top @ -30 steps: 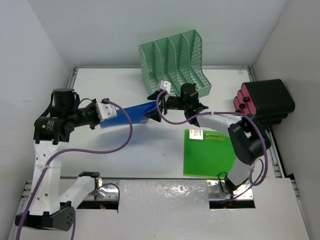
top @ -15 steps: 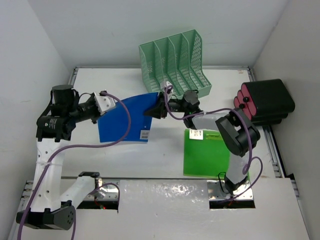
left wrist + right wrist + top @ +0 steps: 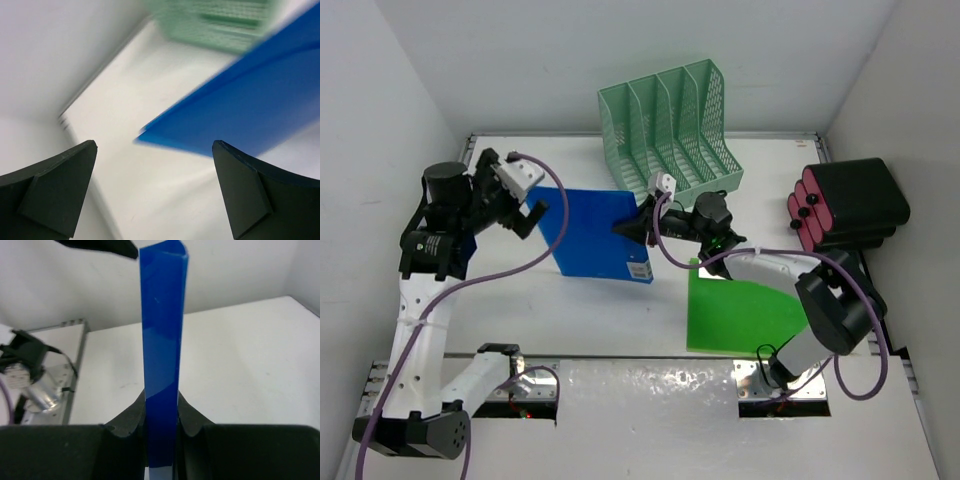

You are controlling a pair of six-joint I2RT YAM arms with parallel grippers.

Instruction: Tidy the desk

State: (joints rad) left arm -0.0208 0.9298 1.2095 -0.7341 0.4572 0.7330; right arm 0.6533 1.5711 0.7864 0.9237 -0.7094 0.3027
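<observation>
A blue folder (image 3: 595,235) hangs above the white desk (image 3: 610,320), its broad face toward the top camera. My right gripper (image 3: 629,228) is shut on its right edge. In the right wrist view the folder (image 3: 162,335) stands edge-on, pinched between the two black fingers (image 3: 131,417) of that gripper (image 3: 161,415). My left gripper (image 3: 528,212) is open just left of the folder, not touching it. Its wrist view shows the left gripper (image 3: 155,190) spread wide with only the desk (image 3: 150,200) between the fingers, and the folder's corner (image 3: 250,105) beyond them.
A mint-green slotted file rack (image 3: 670,125) stands at the back of the desk. A green folder (image 3: 735,315) lies flat at the front right under the right arm. A black cabinet with red drawers (image 3: 845,205) sits at the right edge.
The left gripper opened, let go of the blue folder and drew back to the left. The right gripper shut on the folder's right edge. The folder swung from edge-on to face-up.
</observation>
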